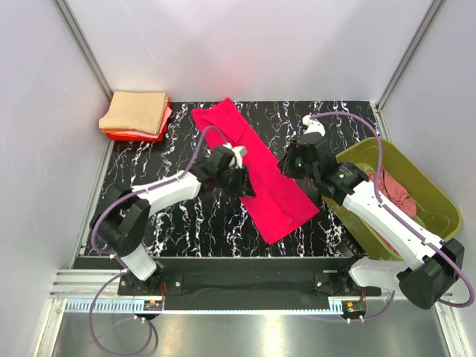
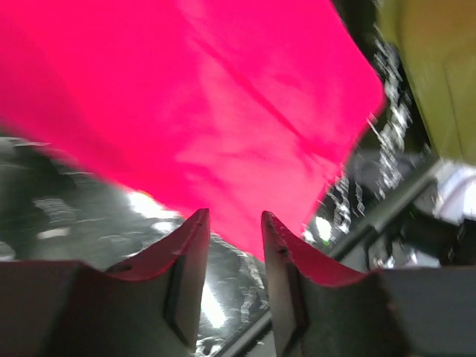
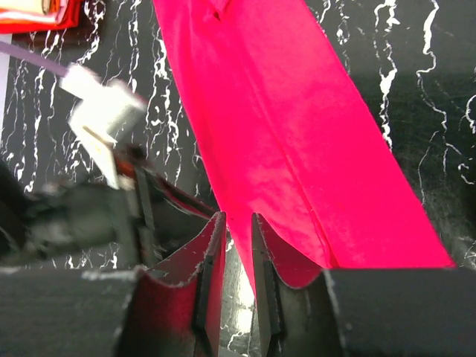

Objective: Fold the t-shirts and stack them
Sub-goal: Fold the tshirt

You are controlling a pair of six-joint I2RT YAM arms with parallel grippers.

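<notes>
- The crimson t-shirt [image 1: 256, 175] lies flat on the black marbled bench [image 1: 171, 223], just beside the olive tub [image 1: 439, 201] on the side toward the left arm. It runs slantwise, and its near end comes closest to the tub.
- The left pincer [image 2: 234, 219] stands at the shirt's long edge farther from the tub, about halfway along. Its fingers are spread, bare bench shows in the gap, and the cloth edge reaches only to the tips.
- The right pincer [image 3: 238, 219] stands at the opposite long edge, between the shirt and the tub. Its fingers are a narrow slit apart with bench glare showing through. The cloth edge meets the tips, with no cloth seen pinched.
- The shirt is a bright crimson-pink, folded into a long narrow strip that is wider at the near end. A soft crease runs down its length, and the near corners are fairly square.
- A dusty rose t-shirt [image 1: 398, 190] lies crumpled inside the tub.
- A stack of folded t-shirts [image 1: 137, 115], tan on top with pink and orange-red below, sits at the far corner of the bench, well apart from the tub.
</notes>
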